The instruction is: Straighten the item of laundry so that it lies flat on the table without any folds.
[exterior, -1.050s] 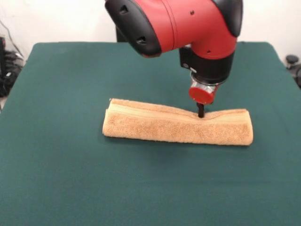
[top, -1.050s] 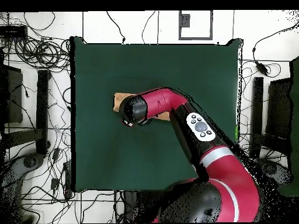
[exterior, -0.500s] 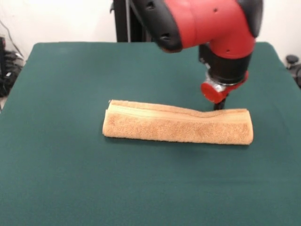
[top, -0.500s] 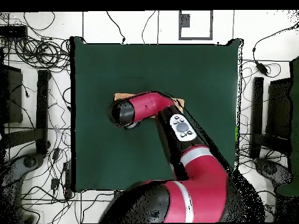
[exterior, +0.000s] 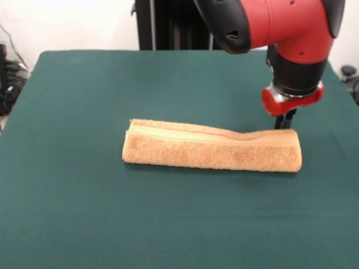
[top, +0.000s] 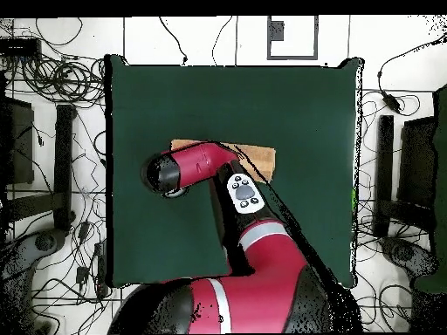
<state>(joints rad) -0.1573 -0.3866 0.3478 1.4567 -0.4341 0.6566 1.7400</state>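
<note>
A tan towel (exterior: pixel 212 151) lies folded into a long roll near the middle of the green table (exterior: pixel 84 213). The red arm's gripper (exterior: pixel 285 120) hangs just behind the roll's end at three o'clock. It is closed. No writing is readable.

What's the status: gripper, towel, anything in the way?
Gripper low behind towel's end, holding nothing. Towel folded into a long strip on table. Nothing in the way.
</note>
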